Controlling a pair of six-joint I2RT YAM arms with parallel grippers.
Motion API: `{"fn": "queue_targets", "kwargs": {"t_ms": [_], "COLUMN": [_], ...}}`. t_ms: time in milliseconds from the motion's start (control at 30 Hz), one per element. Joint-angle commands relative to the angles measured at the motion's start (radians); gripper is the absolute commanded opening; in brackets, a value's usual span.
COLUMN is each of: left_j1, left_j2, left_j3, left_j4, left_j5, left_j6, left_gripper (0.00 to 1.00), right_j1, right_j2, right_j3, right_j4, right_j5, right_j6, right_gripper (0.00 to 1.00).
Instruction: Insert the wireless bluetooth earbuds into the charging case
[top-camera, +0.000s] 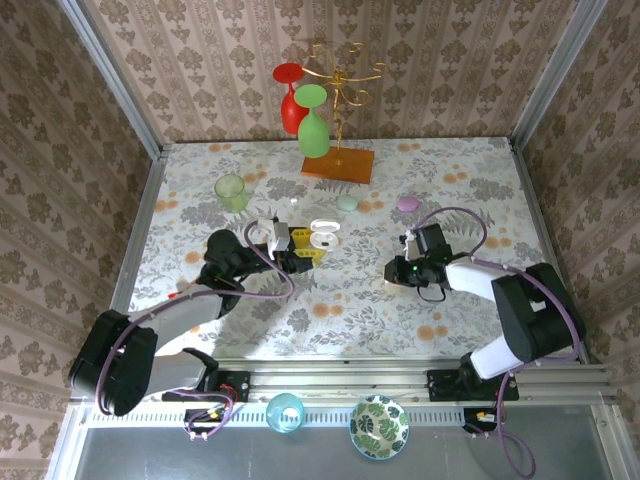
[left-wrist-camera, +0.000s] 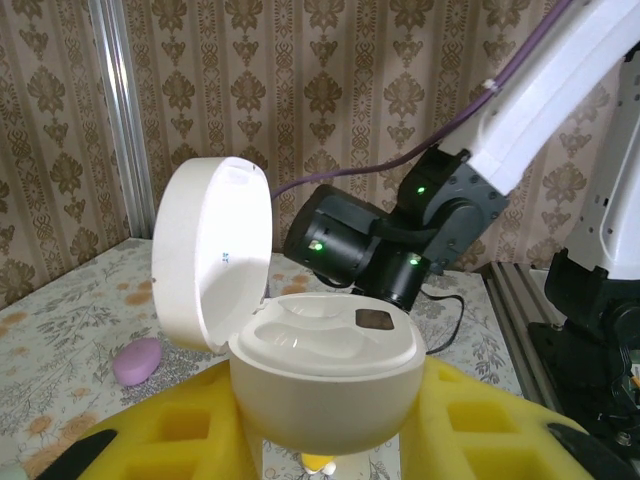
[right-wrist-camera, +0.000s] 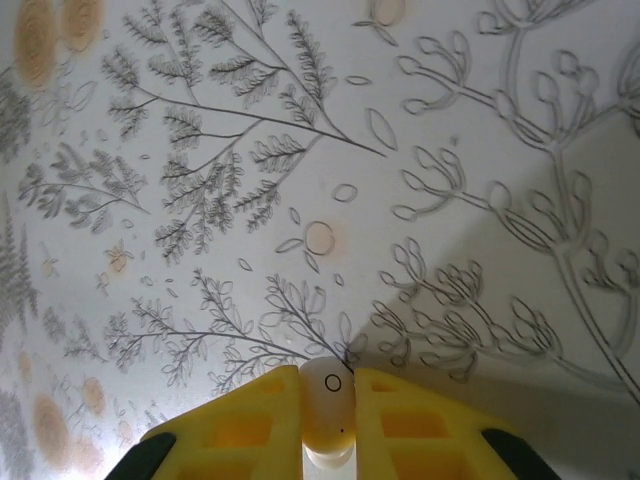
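Right gripper (right-wrist-camera: 328, 392): yellow fingers pressed together on one pale earbud (right-wrist-camera: 329, 408), pinched upright at the bottom centre of the right wrist view. Rounded tip of the bud poking just past the fingertips, toward the floral table (right-wrist-camera: 200, 150); touching it or not, impossible to tell.

Left gripper (left-wrist-camera: 322, 445): clamped on the white charging case (left-wrist-camera: 325, 395), low in the centre of the left wrist view. Lid (left-wrist-camera: 213, 250) swung up and open at centre left, moulded tray inside bare and facing up. Behind the case, right of centre, the dark wrist of the right arm with green lights. Small purple case (left-wrist-camera: 137, 361) flat on the table at lower left.

From the top view: open case at mid-frame, right gripper with its earbud right of centre, at about the same height in the frame and well apart from the case.
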Motion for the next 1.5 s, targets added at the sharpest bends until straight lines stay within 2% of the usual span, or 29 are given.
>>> {"fn": "queue_targets", "kwargs": {"t_ms": [0,167,333,567,867,1467], "left_j1": [0.004,0.002,0.000,-0.001,0.000,0.000], "left_j2": [0.012,0.024,0.033,0.027,0.025,0.049], "left_j3": [0.006,0.011,0.018,0.020,0.020,0.028], "left_j4": [0.059,0.070,0.077,0.072,0.069,0.076], "left_j5": [-0.003,-0.001,-0.001,0.002,0.001,-0.008], "left_j6": [-0.023,-0.030,-0.033,-0.037,-0.030,-0.018], "left_gripper": [0.27,0.27,0.27,0.27,0.27,0.27], "right_j1": [0.087,0.233,0.303,0.332,0.377,0.414], "right_j2": [-0.083,-0.207,-0.232,-0.197,-0.126,-0.215], "right_j3": [-0.013,0.028,0.120,0.209,0.319,0.400], "right_j4": [-0.023,-0.191,-0.372,-0.446,-0.567,-0.651], "right_j5": [0.293,0.688,0.890,0.920,1.003,1.068], "right_j6": [0.137,0.290,0.405,0.400,0.413,0.383], "right_gripper": [0.14,0.13,0.10,0.12,0.09,0.07]}}
